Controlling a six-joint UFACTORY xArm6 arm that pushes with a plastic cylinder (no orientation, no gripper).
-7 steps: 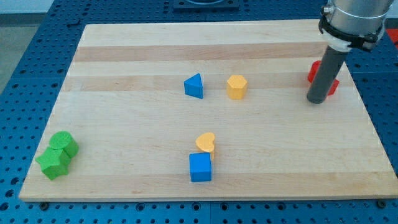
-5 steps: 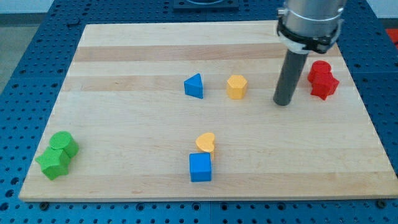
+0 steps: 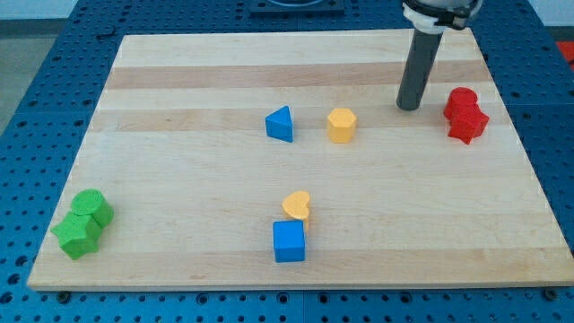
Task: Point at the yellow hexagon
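The yellow hexagon (image 3: pixel 341 125) sits on the wooden board (image 3: pixel 179 179) a little right of centre, toward the view's top. My tip (image 3: pixel 410 106) stands on the board to the right of the hexagon and slightly higher in the view, a clear gap away, not touching it. The rod rises to the view's top edge. A blue triangle (image 3: pixel 280 124) lies just left of the hexagon.
Two red blocks (image 3: pixel 465 115) sit close together right of my tip. A yellow heart (image 3: pixel 297 205) touches a blue cube (image 3: pixel 289 240) near the bottom centre. Two green blocks (image 3: pixel 83 222) sit at the bottom left corner.
My tip moved left from beside the red blocks toward the hexagon, then shifted up the view. No block moved.
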